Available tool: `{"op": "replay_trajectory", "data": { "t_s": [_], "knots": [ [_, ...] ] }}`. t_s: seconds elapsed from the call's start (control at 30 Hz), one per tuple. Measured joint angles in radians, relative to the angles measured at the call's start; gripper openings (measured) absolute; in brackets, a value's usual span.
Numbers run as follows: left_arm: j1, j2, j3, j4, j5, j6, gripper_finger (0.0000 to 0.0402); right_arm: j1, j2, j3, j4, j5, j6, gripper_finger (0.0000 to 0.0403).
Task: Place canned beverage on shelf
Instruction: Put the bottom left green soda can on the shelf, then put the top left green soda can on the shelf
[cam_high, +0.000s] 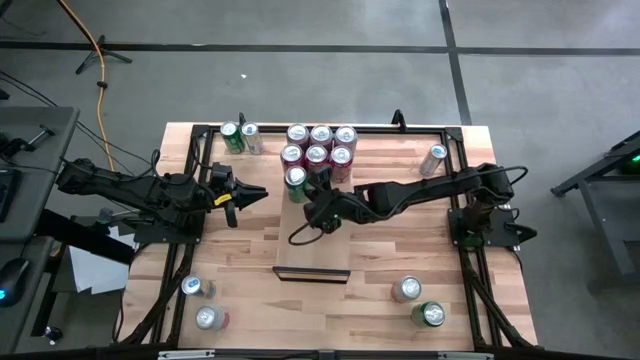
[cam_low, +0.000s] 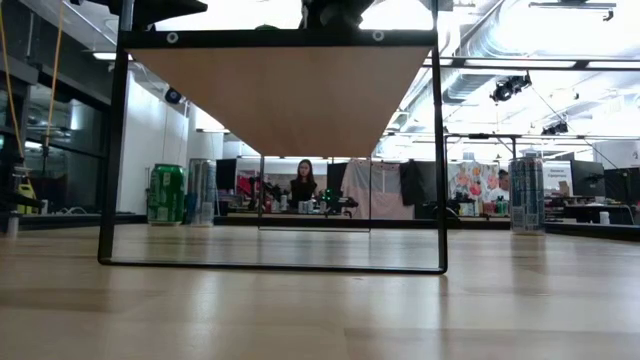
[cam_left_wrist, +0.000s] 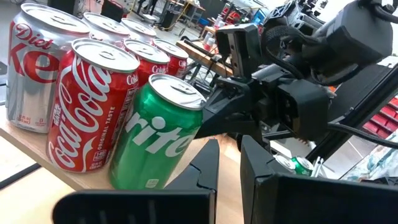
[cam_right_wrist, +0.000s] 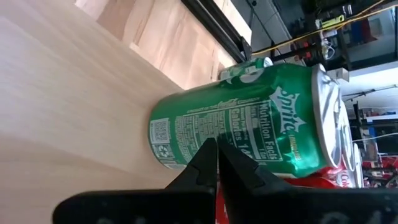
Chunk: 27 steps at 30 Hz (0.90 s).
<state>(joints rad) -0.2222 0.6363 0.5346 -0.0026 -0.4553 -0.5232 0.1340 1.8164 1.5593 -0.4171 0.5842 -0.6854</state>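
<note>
The right gripper (cam_high: 312, 207), fingers together, sits just at five o'clock of the green can (cam_high: 296, 180) standing on the shelf (cam_high: 310, 240). The left gripper (cam_high: 255, 193), also closed, waits at nine o'clock of that can.

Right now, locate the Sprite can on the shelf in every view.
High view: Sprite can at picture centre, lower left of the can cluster.
Low view: not visible; only the shelf underside shows.
Left wrist view: centre, frontmost can.
Right wrist view: fills the middle.
Shared landmark: red Coca-Cola cans beside it.
</note>
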Motion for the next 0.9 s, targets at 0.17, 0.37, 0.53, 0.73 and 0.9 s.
{"op": "replay_trajectory", "data": {
  "t_s": [0.17, 0.37, 0.53, 0.73, 0.9],
  "knots": [
    [0.000, 0.000, 0.000, -0.002, 0.000, 0.001, 0.0000, -0.013, 0.000, 0.000, 0.031, -0.046, 0.000, 0.0000],
    [0.000, 0.000, 0.000, -0.038, 0.000, 0.001, 0.0000, -0.017, 0.000, 0.000, 0.045, -0.057, 0.004, 0.0000],
    [0.000, 0.000, 0.000, -0.073, -0.017, 0.037, 0.0001, 0.009, -0.008, -0.001, 0.038, -0.013, 0.004, 0.0000],
    [0.039, -0.025, 0.027, -0.098, -0.004, 0.069, 0.0000, 0.078, -0.114, -0.001, -0.041, 0.091, 0.155, 0.0000],
    [0.139, -0.040, 0.106, -0.194, 0.087, 0.198, 0.0000, 0.056, -0.283, -0.001, -0.283, 0.083, 0.579, 0.0000]
  ]
}}
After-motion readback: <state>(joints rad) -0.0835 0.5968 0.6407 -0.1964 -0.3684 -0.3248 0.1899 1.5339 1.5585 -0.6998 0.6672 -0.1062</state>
